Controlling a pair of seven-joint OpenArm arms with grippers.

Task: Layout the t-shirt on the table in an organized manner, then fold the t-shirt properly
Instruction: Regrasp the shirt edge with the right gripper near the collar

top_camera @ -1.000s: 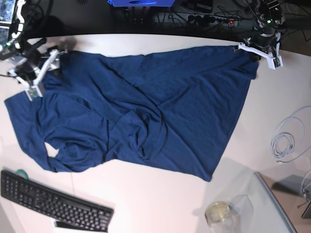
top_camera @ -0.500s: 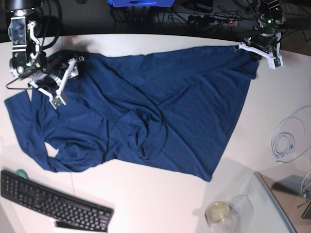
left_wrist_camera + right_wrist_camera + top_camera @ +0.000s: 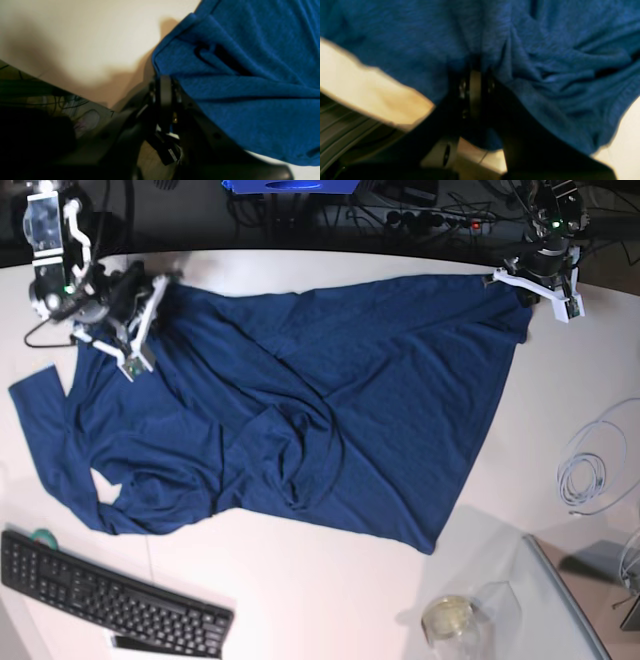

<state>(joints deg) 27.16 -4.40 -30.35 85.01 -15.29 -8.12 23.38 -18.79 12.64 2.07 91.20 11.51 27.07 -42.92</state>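
Black keyboard (image 3: 110, 597) sat at the 7 o'clock corner of the base view, a small green round thing (image 3: 41, 535) just above its left end, and a coil of pale cable (image 3: 590, 465) lay at 3 o'clock. At 5 o'clock stood a clear glass jar (image 3: 452, 618) with yellowish contents beside a tilted grey panel (image 3: 560, 600), while the far strip at 12 o'clock was dark, with tangled black cables (image 3: 400, 215), a power strip with a red light (image 3: 475, 225) and a blue object (image 3: 290, 186). Lighting was even and bright, shadows soft.
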